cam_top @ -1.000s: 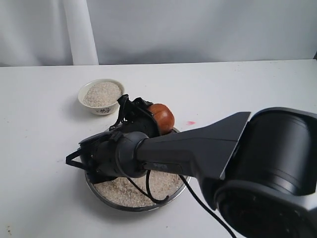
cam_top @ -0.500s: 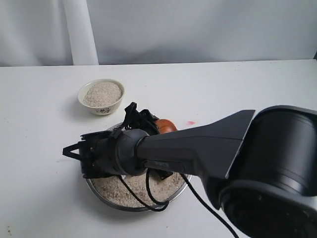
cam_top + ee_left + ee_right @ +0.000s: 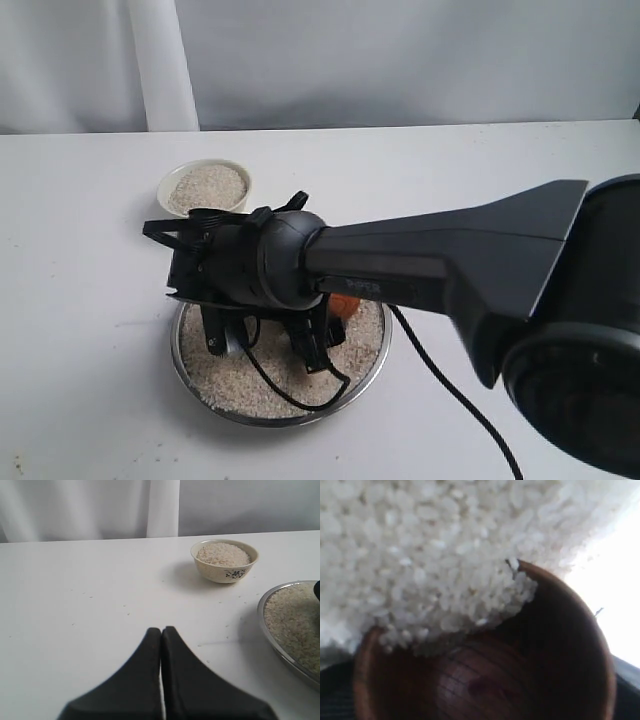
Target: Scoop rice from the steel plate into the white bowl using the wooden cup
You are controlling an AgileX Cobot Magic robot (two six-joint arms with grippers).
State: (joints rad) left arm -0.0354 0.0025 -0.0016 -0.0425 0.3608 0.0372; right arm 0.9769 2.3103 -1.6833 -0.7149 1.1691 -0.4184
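My right arm reaches across the steel plate (image 3: 283, 421), and its gripper (image 3: 330, 322) holds the wooden cup (image 3: 346, 306), of which only an orange-brown sliver shows under the wrist. Close up, the cup (image 3: 570, 645) lies tipped with its rim dug into the rice (image 3: 420, 540); some grains spill over the lip into its dark inside. The white bowl (image 3: 166, 192) stands behind the plate, heaped with rice and partly hidden by the arm. My left gripper (image 3: 161, 630) is shut and empty over bare table, well short of the bowl (image 3: 225, 572) and plate (image 3: 261, 616).
The bulky right arm and its cable (image 3: 440, 385) cover the table right of the plate. A small red mark lies under the arm, now hidden. Loose grains (image 3: 127, 613) dot the white tabletop. A pale curtain hangs along the back edge.
The right gripper has turned and shifted from the plate's far rim into the rice, digging the cup's rim into the heap. The cup is now mostly hidden in the exterior view.
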